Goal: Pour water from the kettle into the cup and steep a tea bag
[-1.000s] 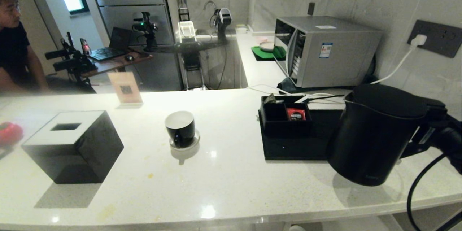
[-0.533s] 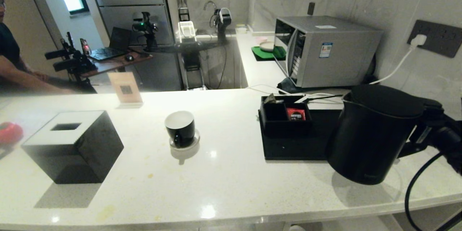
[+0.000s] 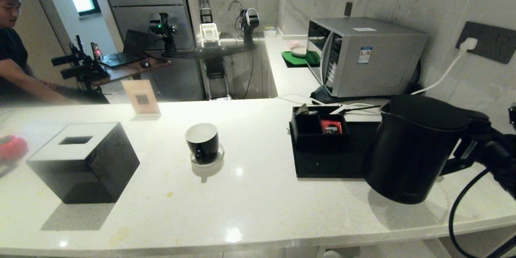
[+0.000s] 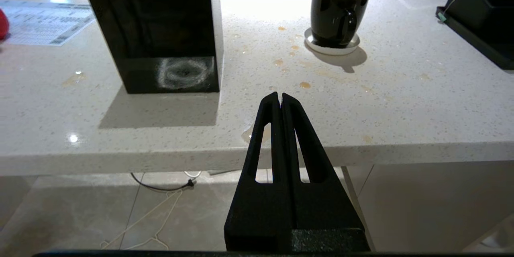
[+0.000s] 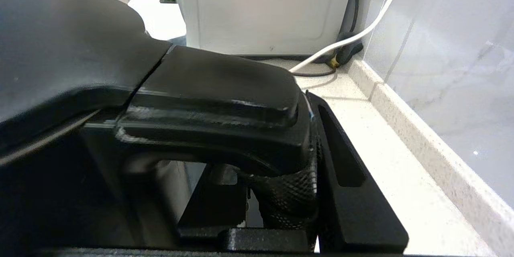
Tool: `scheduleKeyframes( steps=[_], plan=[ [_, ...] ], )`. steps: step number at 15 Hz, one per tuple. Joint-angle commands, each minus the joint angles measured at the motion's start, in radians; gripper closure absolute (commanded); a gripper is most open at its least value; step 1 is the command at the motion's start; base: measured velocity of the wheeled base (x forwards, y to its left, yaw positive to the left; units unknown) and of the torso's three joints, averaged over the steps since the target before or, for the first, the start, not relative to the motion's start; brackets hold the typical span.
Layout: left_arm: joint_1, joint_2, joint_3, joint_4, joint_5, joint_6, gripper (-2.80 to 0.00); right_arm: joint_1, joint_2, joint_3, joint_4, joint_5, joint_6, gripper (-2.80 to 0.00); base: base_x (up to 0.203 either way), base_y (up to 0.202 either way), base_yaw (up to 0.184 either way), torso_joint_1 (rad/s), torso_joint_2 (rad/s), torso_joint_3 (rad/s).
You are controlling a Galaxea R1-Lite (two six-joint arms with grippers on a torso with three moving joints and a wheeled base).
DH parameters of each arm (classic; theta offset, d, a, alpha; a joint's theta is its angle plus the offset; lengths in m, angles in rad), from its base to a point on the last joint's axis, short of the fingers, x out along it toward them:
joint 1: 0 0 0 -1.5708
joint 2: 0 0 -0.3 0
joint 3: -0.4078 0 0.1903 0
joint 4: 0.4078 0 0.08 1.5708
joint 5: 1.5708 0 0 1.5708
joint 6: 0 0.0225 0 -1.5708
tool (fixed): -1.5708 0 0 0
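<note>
The matte black kettle hangs slightly tilted just above the counter at the right, spout toward the black tray. My right gripper is shut on the kettle's loop handle, with one finger pressed against the textured grip. The black cup, white inside, stands on its small white saucer at the counter's middle, well left of the kettle. The tea bag sticks up from the tray's box. My left gripper is shut and empty, parked at the counter's front edge, short of the cup.
A black tissue box stands at the left. The black tray with a red sachet lies between cup and kettle. Behind are a microwave, a white cable and a sign card. A person is far left.
The kettle in my right gripper has edged slightly to the left. The person behind the counter has shifted. The cup and my left gripper have not moved.
</note>
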Motion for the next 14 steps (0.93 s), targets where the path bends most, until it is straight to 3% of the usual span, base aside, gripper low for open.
scheduleKeyframes(
  steps=[1,3,14],
  plan=[
    [0.000,0.002,0.000,0.000,0.001,-0.001,0.00,0.000,0.008,0.001,-0.014,0.001,-0.001,0.00,0.000,0.000,0.000,0.000,0.00,0.000],
    [0.000,0.002,0.000,0.000,0.001,-0.001,0.00,0.001,0.006,0.001,-0.014,-0.001,-0.001,0.00,-0.004,0.091,0.000,0.001,0.00,0.004],
    [0.000,0.002,0.000,-0.001,0.001,-0.002,0.00,0.000,0.000,0.001,-0.014,-0.001,-0.001,0.00,0.000,0.192,-0.001,0.003,0.00,0.003]
  ],
)
